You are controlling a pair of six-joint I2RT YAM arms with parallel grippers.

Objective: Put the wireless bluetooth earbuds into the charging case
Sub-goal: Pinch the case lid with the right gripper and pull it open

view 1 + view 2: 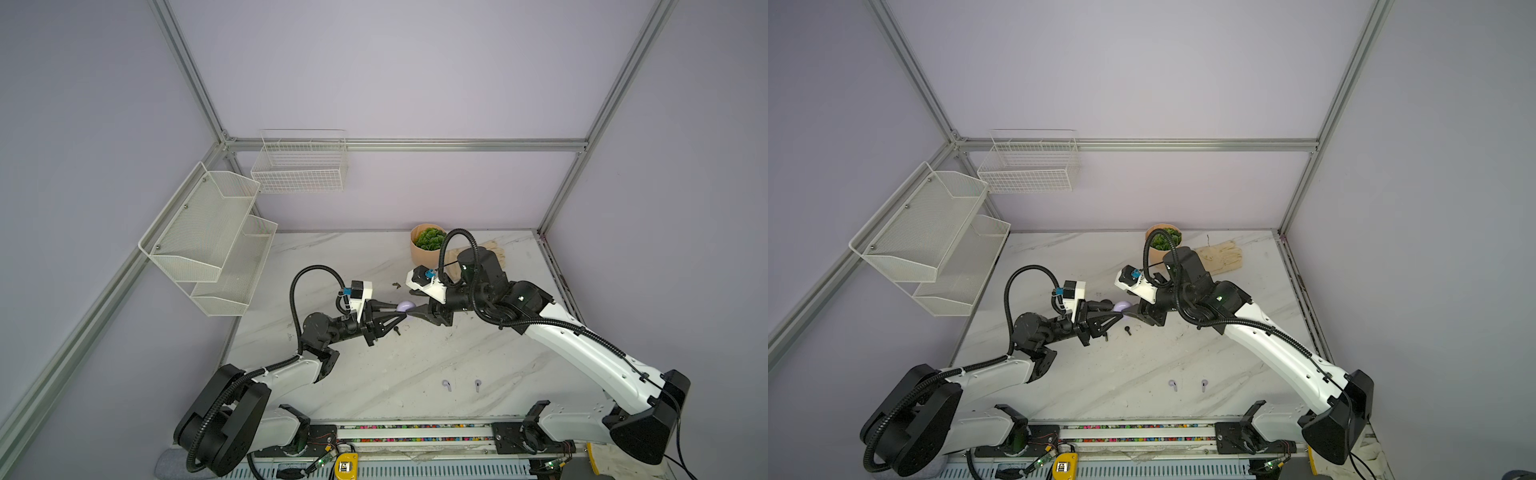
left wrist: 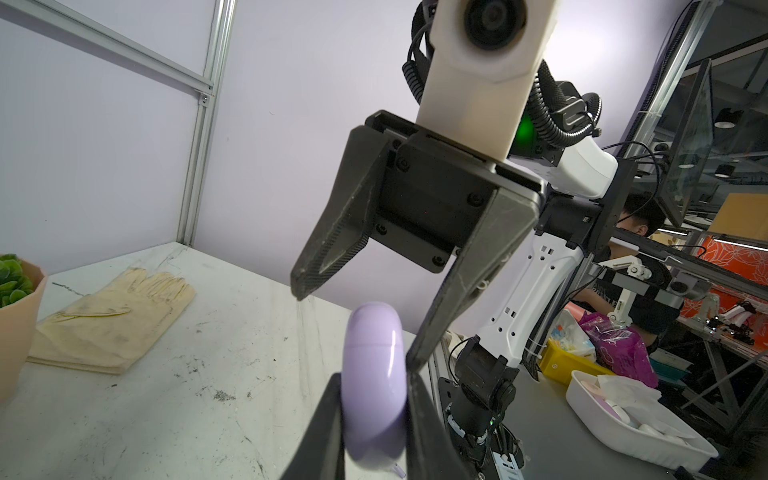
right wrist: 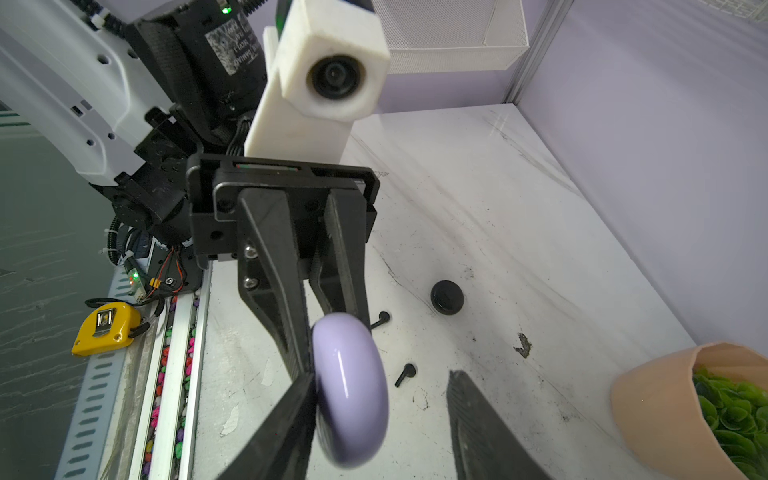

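Note:
A closed lilac charging case hangs above the marble table, and my left gripper is shut on its flat sides. My right gripper faces it, open around the case: one finger touches the case, the other stands apart. Two pale earbuds lie near the front edge in both top views. Two black earbuds lie on the table under the grippers. A black round case sits just beyond them.
A peach pot with a green plant and a cream glove stand at the back right. White wire baskets hang on the left wall. A yellow tape measure lies off the front edge. A dark scrap lies near the pot.

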